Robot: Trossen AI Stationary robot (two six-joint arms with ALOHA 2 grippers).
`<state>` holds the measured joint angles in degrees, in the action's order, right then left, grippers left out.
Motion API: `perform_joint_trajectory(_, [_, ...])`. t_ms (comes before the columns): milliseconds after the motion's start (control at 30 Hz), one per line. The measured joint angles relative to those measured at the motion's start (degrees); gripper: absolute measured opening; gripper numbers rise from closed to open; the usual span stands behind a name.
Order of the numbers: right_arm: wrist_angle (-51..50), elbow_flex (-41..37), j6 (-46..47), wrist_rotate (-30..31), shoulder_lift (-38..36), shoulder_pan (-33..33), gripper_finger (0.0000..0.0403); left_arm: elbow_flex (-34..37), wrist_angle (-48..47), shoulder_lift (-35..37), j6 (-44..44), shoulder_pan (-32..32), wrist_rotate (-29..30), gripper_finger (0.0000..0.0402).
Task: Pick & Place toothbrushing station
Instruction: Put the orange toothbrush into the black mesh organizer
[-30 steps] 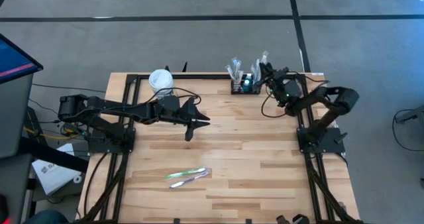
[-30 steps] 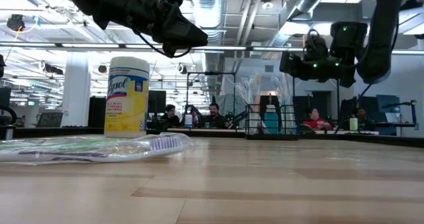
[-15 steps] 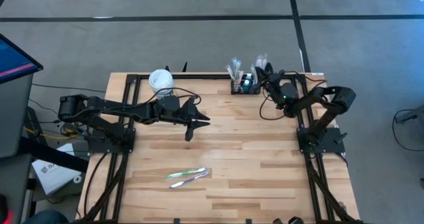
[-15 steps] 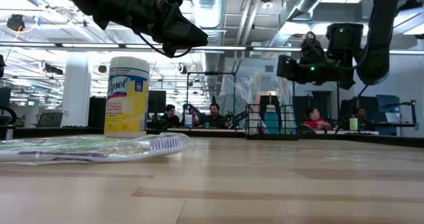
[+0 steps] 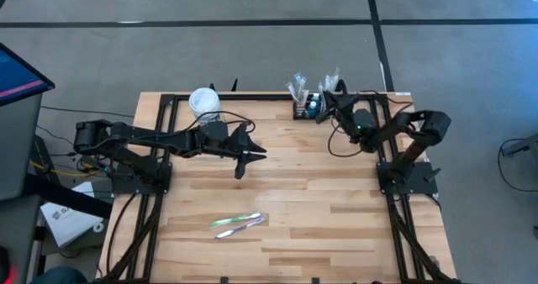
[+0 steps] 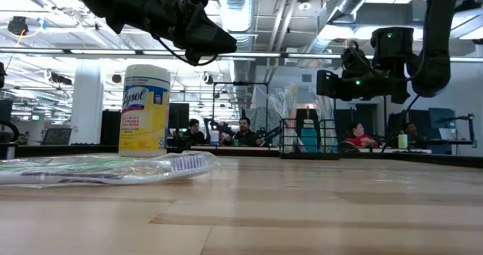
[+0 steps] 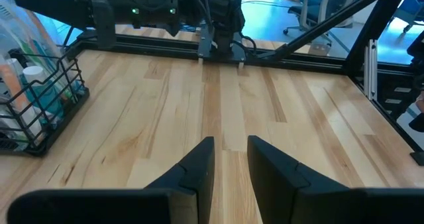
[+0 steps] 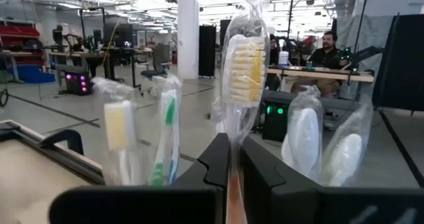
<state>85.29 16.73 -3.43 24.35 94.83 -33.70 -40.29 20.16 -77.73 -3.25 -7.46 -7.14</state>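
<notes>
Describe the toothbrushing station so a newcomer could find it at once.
Look along the wooden table's far edge, toward the right arm's side. Beside the right gripper stands the toothbrushing station, a low black wire caddy with wrapped toothbrushes sticking up from it. The white Lysol tub farther along that edge is round and solid.

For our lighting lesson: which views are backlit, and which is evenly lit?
Low view: the left gripper is a dark shape against bright ceiling strips. Right wrist view: room lights glow behind the wrapped toothbrush in the right gripper. High view: the table is evenly lit, shadows faint.
</notes>
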Motion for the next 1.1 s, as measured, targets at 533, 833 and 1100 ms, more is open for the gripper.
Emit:
perform_joint_trajectory(533, [1.18,-3.17,0.39,4.47,-0.02,2.13,0.0017,0.00,0.03,0.00,-0.02,0.00,0.00,0.0085])
perform_joint_trajectory(833, [-2.68,-3.17,4.01,4.46,-0.02,0.32,0.0015,0.00,0.04,0.00,-0.02,0.00,0.00,0.0085])
perform_joint_trajectory(1100, [-3.68,-3.15,4.03,4.44,-0.02,-0.18,0.0035,0.00,0.05,0.00,-0.02,0.00,0.00,0.0085])
